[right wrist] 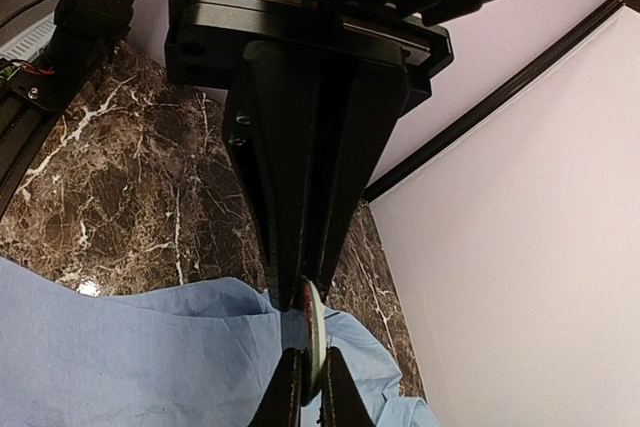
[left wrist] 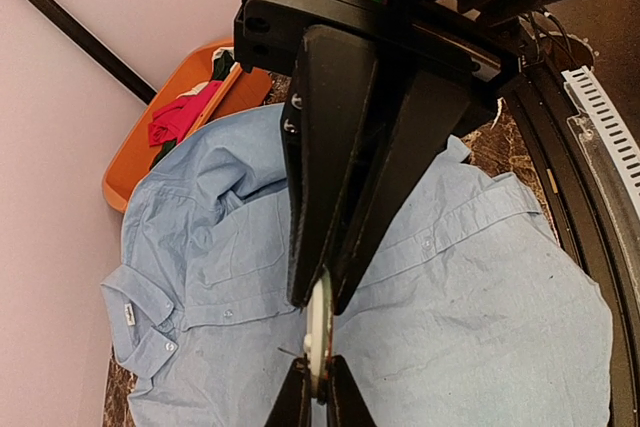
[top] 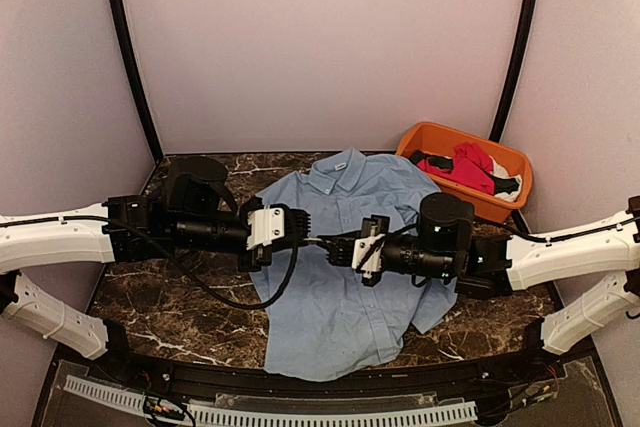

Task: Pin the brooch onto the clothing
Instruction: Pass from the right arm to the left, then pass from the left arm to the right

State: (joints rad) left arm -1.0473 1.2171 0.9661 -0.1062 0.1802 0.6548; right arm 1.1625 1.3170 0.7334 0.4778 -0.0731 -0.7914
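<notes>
Meeting over the middle of the shirt (top: 330, 317), your two arms point tip to tip. Your left gripper (left wrist: 320, 295) is nearly closed, its jaws narrowed to pinch one edge of the brooch (left wrist: 318, 335). Your right gripper (right wrist: 306, 295) is just as narrow and pinches the opposite edge. The brooch shows edge-on in both wrist views, a thin pale-rimmed disc held between the two pairs of tips, above the shirt's front. It does not touch the fabric. The shirt lies spread flat on the table (top: 160, 307), collar at the far side. An orange bin (top: 420, 137) with a red cloth (top: 465, 169) sits at the far right corner.
</notes>
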